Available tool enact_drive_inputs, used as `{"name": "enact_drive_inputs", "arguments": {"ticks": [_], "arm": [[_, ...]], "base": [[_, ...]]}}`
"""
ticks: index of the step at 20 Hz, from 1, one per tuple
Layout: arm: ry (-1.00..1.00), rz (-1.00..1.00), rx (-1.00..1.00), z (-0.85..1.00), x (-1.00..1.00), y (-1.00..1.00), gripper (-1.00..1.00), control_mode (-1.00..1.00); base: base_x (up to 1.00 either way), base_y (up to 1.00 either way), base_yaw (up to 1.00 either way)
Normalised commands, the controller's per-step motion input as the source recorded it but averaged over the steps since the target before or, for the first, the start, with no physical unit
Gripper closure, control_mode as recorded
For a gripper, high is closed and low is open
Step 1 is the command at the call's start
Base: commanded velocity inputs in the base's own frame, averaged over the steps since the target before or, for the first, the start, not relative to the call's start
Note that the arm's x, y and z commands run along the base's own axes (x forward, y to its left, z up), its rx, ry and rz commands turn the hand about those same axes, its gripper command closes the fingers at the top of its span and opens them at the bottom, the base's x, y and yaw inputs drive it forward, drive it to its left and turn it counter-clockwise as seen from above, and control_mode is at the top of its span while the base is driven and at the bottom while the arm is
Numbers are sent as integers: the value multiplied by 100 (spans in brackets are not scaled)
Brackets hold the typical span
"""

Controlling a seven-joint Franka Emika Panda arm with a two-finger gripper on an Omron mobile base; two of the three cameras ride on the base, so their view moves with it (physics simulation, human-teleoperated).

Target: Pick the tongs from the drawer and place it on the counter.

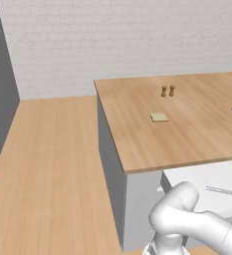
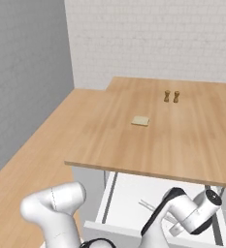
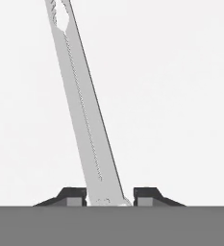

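1. Left base view: the bench [image 1: 187, 124] carries two small brown shakers [image 1: 168, 91] and a yellowish pad [image 1: 159, 117]. Below its front edge the white drawer [image 1: 197, 174] stands open. A thin grey sliver of the tongs [image 1: 225, 190] lies on the drawer floor at the right edge. The white arm [image 1: 187, 219] covers the drawer's near part.

2. Right base view: the drawer [image 2: 129, 193] is pulled out under the bench [image 2: 172, 140]. The tongs [image 2: 151, 206] show as a slim grey rod on the drawer floor, partly behind the arm's wrist. The end effector itself is hidden behind the wrist here.

3. Hand view: the tongs [image 3: 87, 120] run from between the fingertips up across the white drawer floor. The end effector [image 3: 110, 196] straddles the near end, one fingertip [image 3: 72, 196] on each side, close to the metal. Whether the jaws already clamp it cannot be told.

4. Risk, as a judgement: the hold falls at the very end of a long thin utensil, so on lifting it could pivot, slip out, or catch the drawer wall or the bench's underside.

5. Unclear: contact at the pads is hidden by the grey band across the picture's bottom, and the far end of the tongs leaves the top.
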Motion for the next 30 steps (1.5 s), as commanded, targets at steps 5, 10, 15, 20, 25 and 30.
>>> {"name": "enact_drive_inputs", "arguments": {"ticks": [5,10,15,20,25,30], "arm": [[0,40,-3,100,-26,6,100,-100],[0,28,0,100,0,15,100,-100],[-3,10,0,98,18,26,100,-100],[0,0,0,64,56,40,100,-100],[0,0,0,17,98,51,100,-100],[0,0,1,14,81,28,100,-100]], "base": [[0,0,0],[0,0,0],[0,0,0],[0,0,0],[0,0,0],[0,0,0]]}}
